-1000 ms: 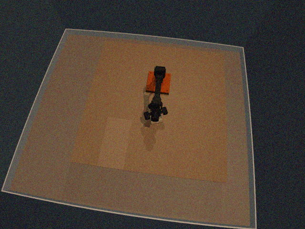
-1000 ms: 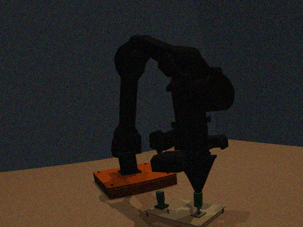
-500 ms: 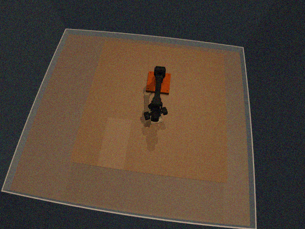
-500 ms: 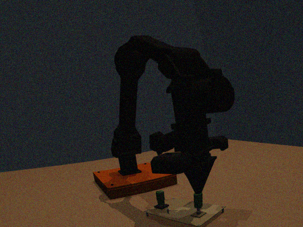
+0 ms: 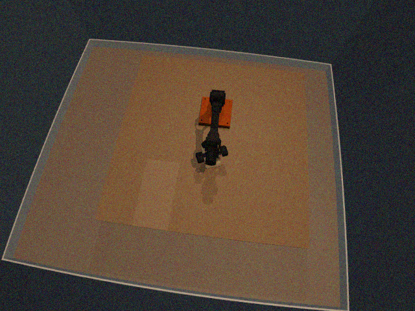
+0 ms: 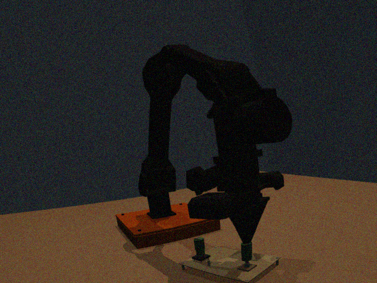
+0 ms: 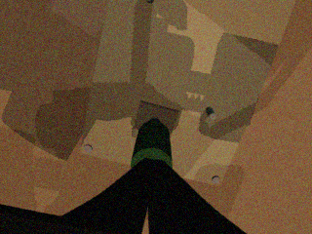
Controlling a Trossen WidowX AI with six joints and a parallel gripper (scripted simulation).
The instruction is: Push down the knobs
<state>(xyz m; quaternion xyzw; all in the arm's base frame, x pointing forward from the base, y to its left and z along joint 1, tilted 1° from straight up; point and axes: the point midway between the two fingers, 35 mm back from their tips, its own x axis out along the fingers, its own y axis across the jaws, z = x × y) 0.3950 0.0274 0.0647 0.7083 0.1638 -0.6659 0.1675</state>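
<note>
The pale circuit board [image 6: 223, 269] [image 7: 108, 136] stands on short legs in front of the arm's base. A green knob [image 6: 246, 252] [image 7: 152, 138] stands upright over the right potentiometer [image 6: 247, 267] in the exterior view, with a short length of shaft showing between them. My gripper [image 6: 247, 242] [image 7: 151, 168] is shut and holds nothing; its tips meet the top of this knob. The other green knob [image 6: 199, 247] stands on the left potentiometer [image 6: 201, 257], with no clear gap beneath it. It is not seen in the wrist view. In the top view the arm hides most of the board.
The orange base plate [image 5: 225, 115] [image 6: 142, 223] carries the arm and lies behind the board. A small dark post [image 7: 210, 111] stands on the board near the pressed-on knob. Shadows of the arm fall across the board and table.
</note>
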